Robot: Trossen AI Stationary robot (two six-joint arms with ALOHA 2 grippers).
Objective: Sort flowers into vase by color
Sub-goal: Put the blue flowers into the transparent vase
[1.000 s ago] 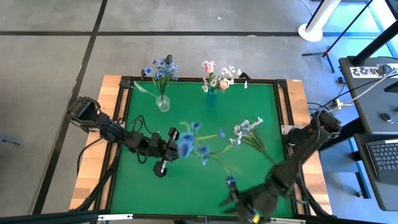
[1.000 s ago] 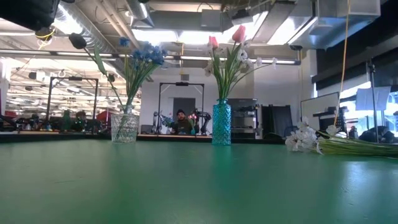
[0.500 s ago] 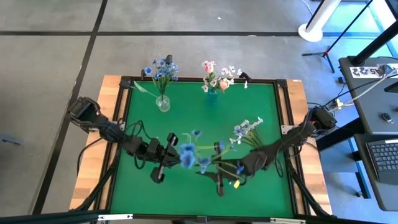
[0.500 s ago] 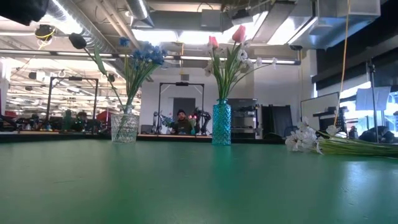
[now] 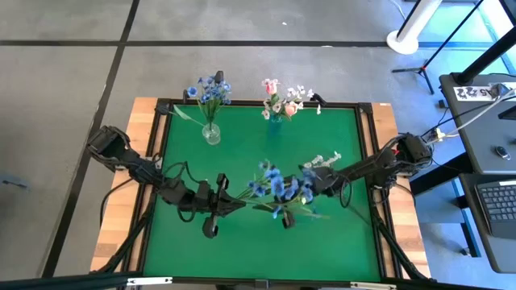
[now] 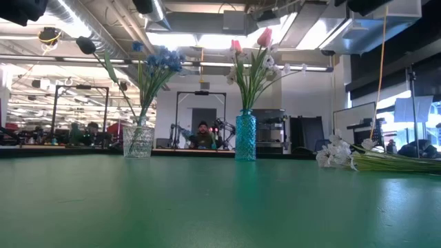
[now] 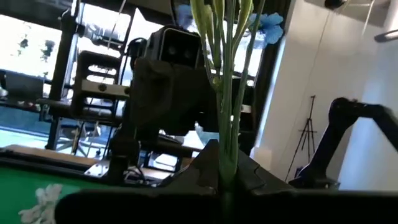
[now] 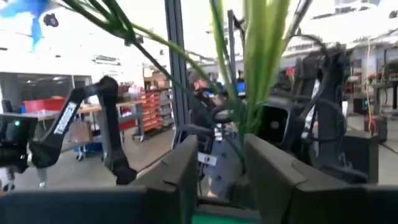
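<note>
Mid-surface, in front of the teal vase (image 5: 275, 125), blue flowers (image 5: 278, 185) on thin green stems; left end effector (image 5: 234, 199) pinches the stems and right end effector (image 5: 309, 190) is partly open around them.

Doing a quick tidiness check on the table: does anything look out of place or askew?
One thing: the white flower spray lies flat on the green mat instead of standing in the clear vase or teal vase. Both vases stand upright.
</note>
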